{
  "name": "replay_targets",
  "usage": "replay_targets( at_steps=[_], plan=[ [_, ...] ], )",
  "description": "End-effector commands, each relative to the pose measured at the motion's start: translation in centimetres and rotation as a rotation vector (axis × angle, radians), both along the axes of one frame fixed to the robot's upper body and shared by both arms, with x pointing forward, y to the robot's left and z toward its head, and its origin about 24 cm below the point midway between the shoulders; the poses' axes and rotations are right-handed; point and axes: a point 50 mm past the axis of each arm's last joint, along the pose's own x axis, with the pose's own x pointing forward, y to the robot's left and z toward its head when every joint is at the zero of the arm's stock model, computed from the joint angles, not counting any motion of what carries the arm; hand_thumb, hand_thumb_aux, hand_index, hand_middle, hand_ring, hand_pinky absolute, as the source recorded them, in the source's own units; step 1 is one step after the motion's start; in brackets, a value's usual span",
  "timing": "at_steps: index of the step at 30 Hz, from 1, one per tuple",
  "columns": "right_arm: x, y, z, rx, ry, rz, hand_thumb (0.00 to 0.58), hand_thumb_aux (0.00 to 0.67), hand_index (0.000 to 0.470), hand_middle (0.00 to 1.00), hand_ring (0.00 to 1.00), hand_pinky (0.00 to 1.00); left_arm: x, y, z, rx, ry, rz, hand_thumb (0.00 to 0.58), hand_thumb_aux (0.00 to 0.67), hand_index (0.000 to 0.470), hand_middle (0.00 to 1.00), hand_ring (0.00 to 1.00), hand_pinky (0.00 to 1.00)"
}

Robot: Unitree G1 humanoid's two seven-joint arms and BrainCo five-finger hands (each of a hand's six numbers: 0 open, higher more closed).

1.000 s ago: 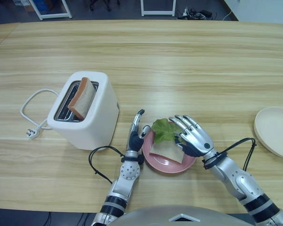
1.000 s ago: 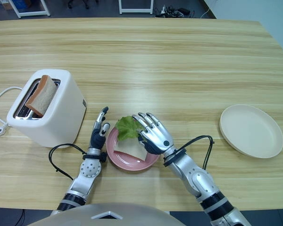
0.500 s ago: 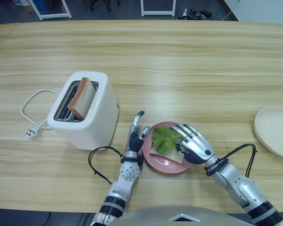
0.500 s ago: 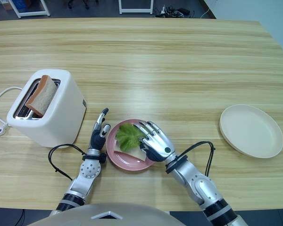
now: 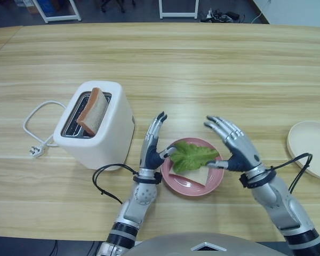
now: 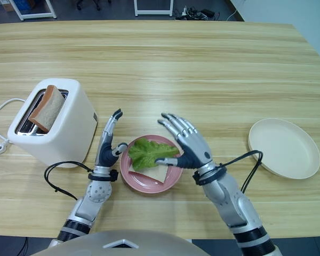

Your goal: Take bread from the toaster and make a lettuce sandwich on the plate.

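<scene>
While fetching the second slice [image 5: 93, 111] from the toaster [image 5: 104, 143], risk sweeping the loose lettuce [image 5: 191, 156] off the bread [image 5: 201, 175] on the pink plate [image 5: 189, 192]; left robot hand [image 5: 152, 146] and right robot hand [image 5: 237, 150] spread, empty, flanking that plate on the counter [image 5: 202, 69]. Cream plate [image 6: 284, 148] whole in right eye view; clipped at the edge in left eye view.

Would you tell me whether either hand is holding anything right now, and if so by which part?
Nothing is held. The left hand and right hand are both open on either side of the plate, where the lettuce lies on the bread.
</scene>
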Motion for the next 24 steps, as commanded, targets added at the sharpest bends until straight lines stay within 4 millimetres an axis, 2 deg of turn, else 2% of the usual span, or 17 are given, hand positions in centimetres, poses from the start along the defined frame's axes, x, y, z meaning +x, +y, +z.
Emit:
replay_targets(
  at_steps=[1,3,5,7,9,12,18,19,20,21,22,23,24],
  plan=[
    [1.8,-2.6,0.2,0.242,0.083,-0.154,0.0,0.0,0.0,0.0,0.0,0.0,-0.8,4.6,6.7,0.256,-0.232,0.205,0.0,0.0,0.0,0.0,0.0,0.0],
    [1.9,-3.0,-0.5,0.269,0.124,-0.187,0.0,0.0,0.0,0.0,0.0,0.0,-0.7,8.1,8.5,0.358,-0.234,0.364,0.0,0.0,0.0,0.0,0.0,0.0],
    [1.9,-3.0,-1.0,0.273,0.144,-0.197,0.0,0.0,0.0,0.0,0.0,0.0,-0.7,11.3,9.5,0.444,-0.195,0.519,0.0,0.0,0.0,0.0,0.0,0.0],
    [1.9,-2.8,-1.2,0.278,0.153,-0.199,0.0,0.0,0.0,0.0,0.0,0.0,-0.4,13.8,9.3,0.522,-0.099,0.635,0.0,0.0,0.0,0.0,0.0,0.0],
    [1.9,-2.7,-1.3,0.281,0.157,-0.199,0.0,0.0,0.0,0.0,0.0,0.0,-0.2,15.5,8.6,0.574,0.001,0.707,0.0,0.0,0.0,0.0,0.0,0.0],
    [2.0,-2.8,-1.5,0.283,0.164,-0.207,0.0,0.0,0.0,0.0,0.0,0.0,-0.1,17.0,7.1,0.606,0.152,0.759,0.0,0.0,0.0,0.0,0.0,0.0],
    [1.9,-3.1,-1.8,0.284,0.173,-0.223,0.0,0.0,0.0,0.0,0.0,0.0,0.0,16.5,5.1,0.67,0.321,0.718,0.0,0.0,0.0,0.0,0.0,0.0],
    [1.9,-3.1,-1.9,0.284,0.176,-0.225,0.0,0.0,0.0,0.0,0.0,0.0,0.0,16.3,5.0,0.672,0.327,0.703,0.19,0.121,0.085,0.0,0.0,0.0],
    [1.9,-3.1,-1.9,0.283,0.178,-0.227,0.0,0.0,0.0,0.0,0.0,0.0,0.0,16.2,5.0,0.666,0.331,0.69,0.436,0.336,0.236,0.0,0.0,0.0],
    [1.9,-3.1,-2.0,0.282,0.181,-0.229,0.0,0.0,0.0,0.0,0.0,0.0,0.0,16.1,5.1,0.66,0.327,0.685,0.489,0.405,0.284,0.37,0.37,0.37],
    [1.9,-3.2,-2.1,0.282,0.183,-0.233,0.0,0.0,0.0,0.0,0.0,0.0,-0.1,16.0,5.2,0.657,0.32,0.687,0.552,0.523,0.367,0.81,0.81,0.81],
    [1.9,-3.2,-2.1,0.281,0.185,-0.236,0.0,0.0,0.0,0.0,0.0,0.0,-0.1,16.0,5.3,0.65,0.313,0.685,0.58,0.67,0.47,1.0,1.0,1.0],
    [1.9,-3.3,-2.2,0.28,0.187,-0.24,0.0,0.0,0.0,0.0,0.0,0.0,-0.2,16.0,5.4,0.647,0.305,0.689,0.58,0.67,0.47,1.0,1.0,1.0]
  ],
)
